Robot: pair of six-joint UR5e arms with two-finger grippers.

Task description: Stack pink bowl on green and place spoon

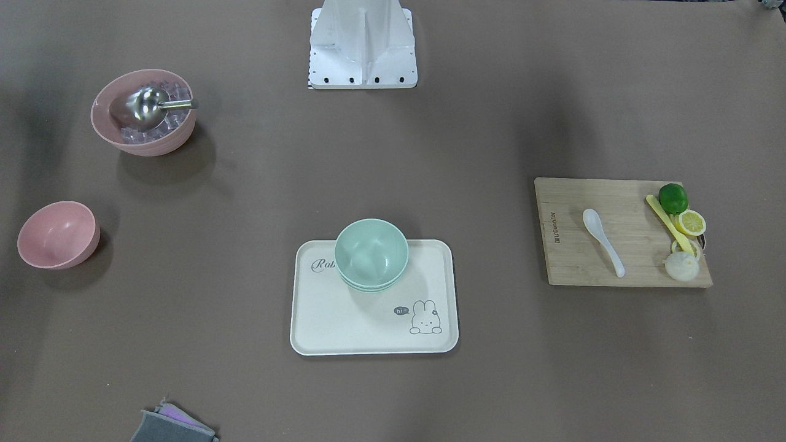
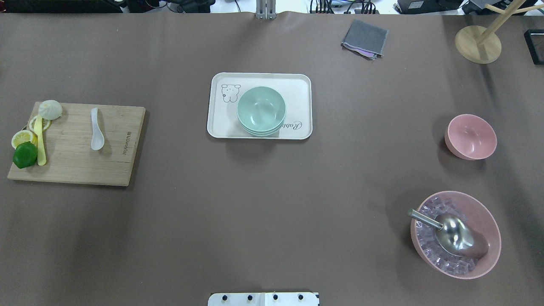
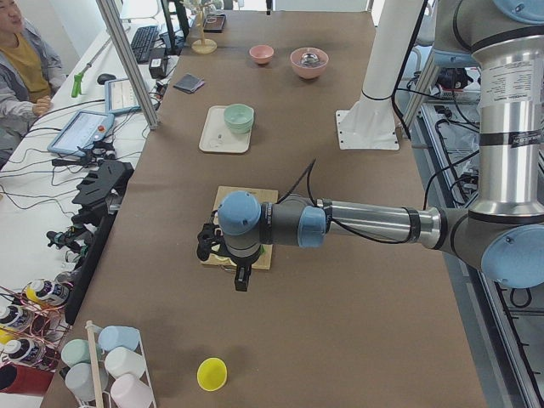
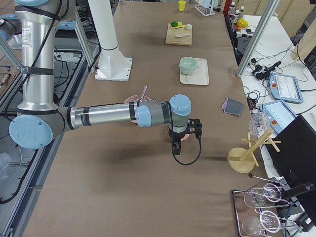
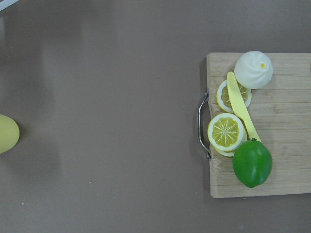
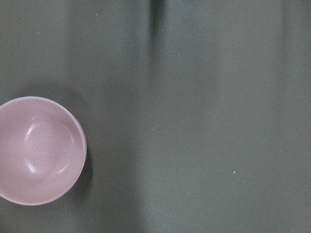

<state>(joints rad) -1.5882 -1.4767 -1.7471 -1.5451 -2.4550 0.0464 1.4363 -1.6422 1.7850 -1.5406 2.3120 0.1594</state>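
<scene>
The small pink bowl point(image 1: 58, 234) stands empty on the table on the robot's right; it also shows in the overhead view point(image 2: 471, 137) and the right wrist view point(image 6: 39, 150). A stack of green bowls point(image 1: 371, 255) point(image 2: 261, 109) sits on the cream rabbit tray point(image 1: 344, 319). The white spoon point(image 1: 602, 239) point(image 2: 96, 129) lies on the wooden cutting board point(image 1: 577, 264). My left gripper point(image 3: 240, 279) hovers above the board's outer end. My right gripper point(image 4: 176, 148) hovers beside the pink bowl. Both show only in the side views, so I cannot tell whether they are open or shut.
A large pink bowl point(image 2: 454, 233) with ice cubes and a metal scoop stands near the robot's right. A lime point(image 5: 251, 163), lemon slices, a yellow knife and a bun lie on the board. A grey cloth point(image 2: 364, 38) and a wooden stand point(image 2: 478, 42) are at the far side.
</scene>
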